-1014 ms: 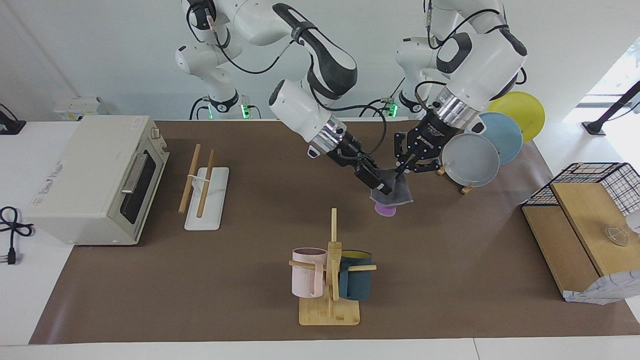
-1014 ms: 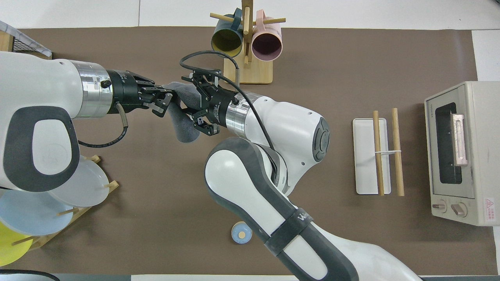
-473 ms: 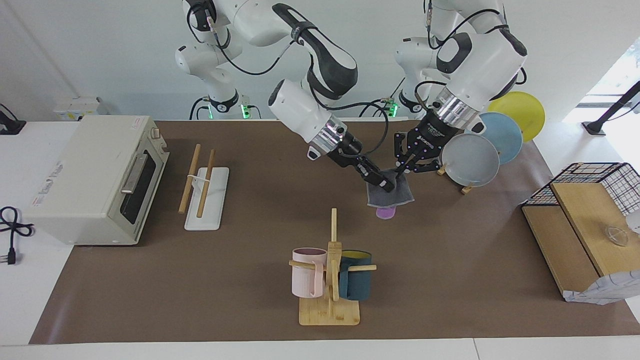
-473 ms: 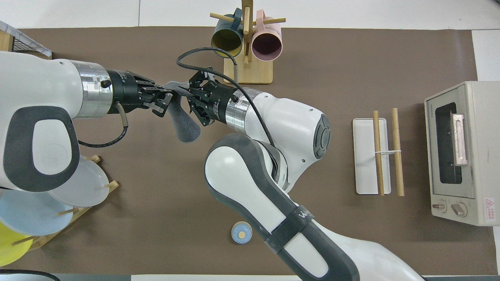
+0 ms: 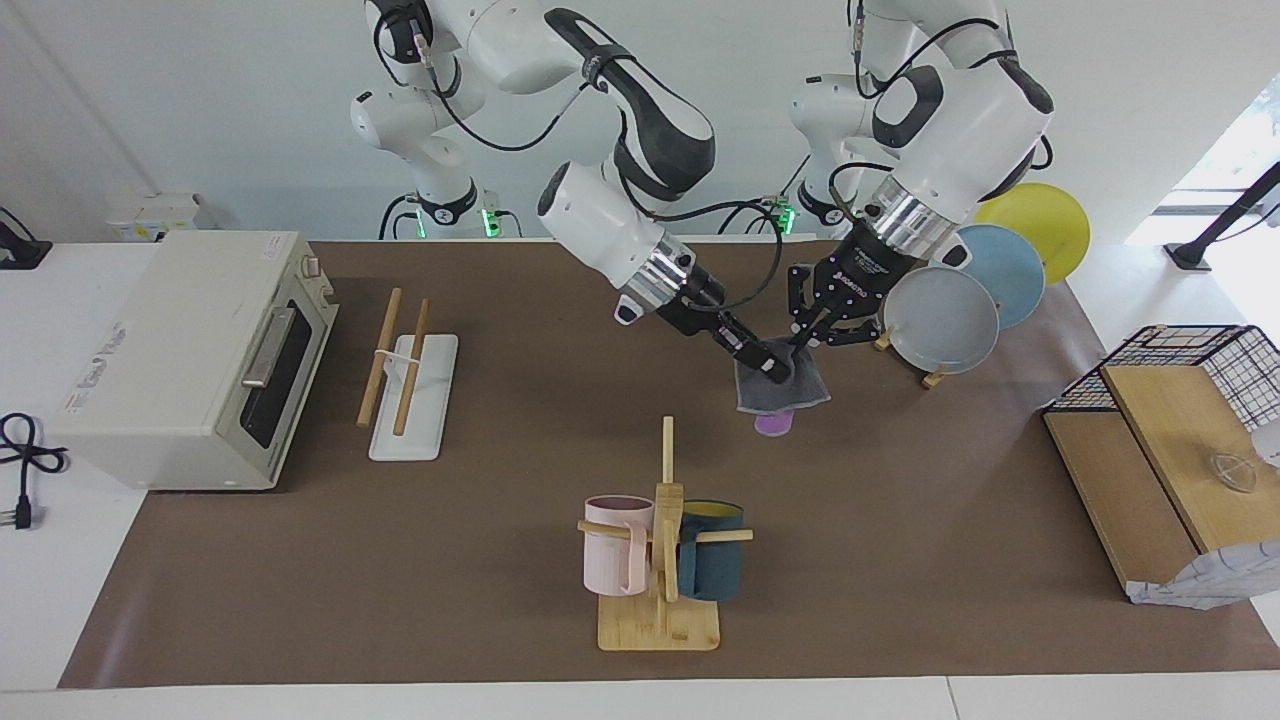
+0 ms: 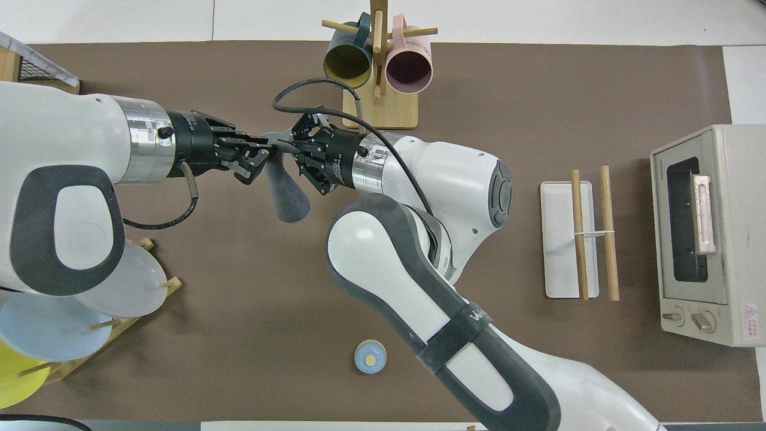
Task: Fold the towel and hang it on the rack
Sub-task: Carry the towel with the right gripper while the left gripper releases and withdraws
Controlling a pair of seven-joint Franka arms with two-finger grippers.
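Towel (image 5: 782,388) hangs in the air over the brown mat (image 5: 900,560), held up by the right claw as the left claw lets go, on the mug tree's (image 5: 660,560) robot side and toward the left arm's end of the table. The right claw (image 5: 768,368) is closed on its top edge, and the left claw (image 5: 800,345) is opening to let go of the same edge right next to it. The cloth hangs straight down from that edge with its grey side out. In the facing view a bit of purple peeks out at the bottom. From above, the towel (image 6: 287,191) looks like a thin grey strip running from the claws back toward the robots, and no purple shows. The left claw (image 6: 258,157) and right claw (image 6: 293,152) nearly meet there. The rack (image 5: 405,375) stands well away from the mug tree, just in front of the toaster oven (image 5: 190,355), with its two wooden rods bare.
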